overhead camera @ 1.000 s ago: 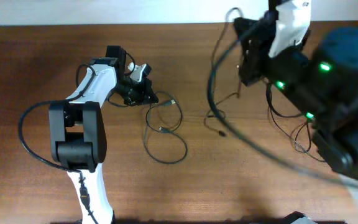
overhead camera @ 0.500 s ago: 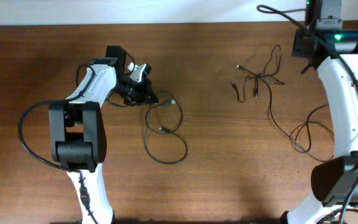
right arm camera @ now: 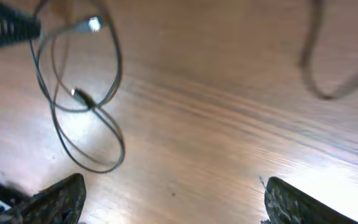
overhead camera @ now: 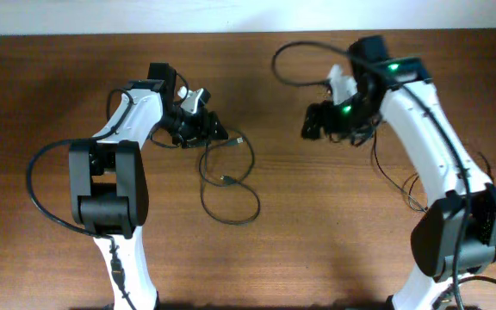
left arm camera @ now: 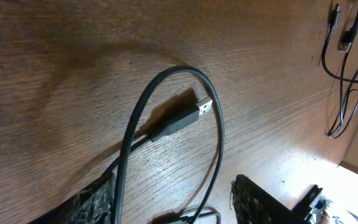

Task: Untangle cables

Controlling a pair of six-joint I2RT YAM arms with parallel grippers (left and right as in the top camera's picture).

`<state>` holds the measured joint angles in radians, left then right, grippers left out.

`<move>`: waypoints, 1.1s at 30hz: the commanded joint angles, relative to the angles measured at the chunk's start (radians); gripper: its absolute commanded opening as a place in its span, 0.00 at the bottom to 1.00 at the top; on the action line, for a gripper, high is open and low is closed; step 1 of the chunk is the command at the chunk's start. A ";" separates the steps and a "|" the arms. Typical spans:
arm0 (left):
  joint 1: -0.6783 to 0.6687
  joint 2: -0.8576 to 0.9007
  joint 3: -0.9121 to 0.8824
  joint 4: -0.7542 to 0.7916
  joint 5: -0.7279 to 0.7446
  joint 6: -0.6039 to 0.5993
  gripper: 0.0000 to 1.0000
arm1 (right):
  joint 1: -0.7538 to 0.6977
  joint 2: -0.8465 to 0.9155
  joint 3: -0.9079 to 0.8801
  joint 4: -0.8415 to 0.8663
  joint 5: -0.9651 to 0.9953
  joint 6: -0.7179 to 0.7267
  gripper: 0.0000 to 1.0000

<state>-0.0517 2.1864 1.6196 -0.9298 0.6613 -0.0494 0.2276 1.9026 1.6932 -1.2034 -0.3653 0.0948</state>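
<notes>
Jaws of the left gripper (overhead camera: 207, 129) stand partly apart, and a looped cable (overhead camera: 228, 202) runs through the gap between them. The left wrist view does not show either finger pressing on it. Jaws of the right gripper (overhead camera: 313, 126) are spread wide with nothing between them, and the right wrist view shows wood and cables below.

The cables lie in two groups, well apart. The looped cable lies on the table (overhead camera: 50, 77) just right of the left gripper, curling in an oval toward the arms' bases. Its silvery-tipped plug (left arm camera: 187, 117) rests flat on the wood inside the arc, near the left jaws. A second small plug (overhead camera: 226, 179) lies in the middle of the loop.

The other group, a thin tangle (overhead camera: 375, 153), lies on the right half of the table, partly hidden under the right arm (overhead camera: 420, 112). Loose loops (overhead camera: 413, 196) trail from it toward that arm's base. The right gripper hovers just left of the tangle, between the two groups. A green light glows on the right arm.
</notes>
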 commanded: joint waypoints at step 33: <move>0.146 0.009 0.020 0.010 -0.199 0.012 0.99 | 0.400 0.215 -0.259 0.728 0.317 0.549 0.99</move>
<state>0.0937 2.1864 1.6238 -0.9218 0.4702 -0.0463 0.6437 2.1067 1.4380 -0.4538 -0.0288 0.6434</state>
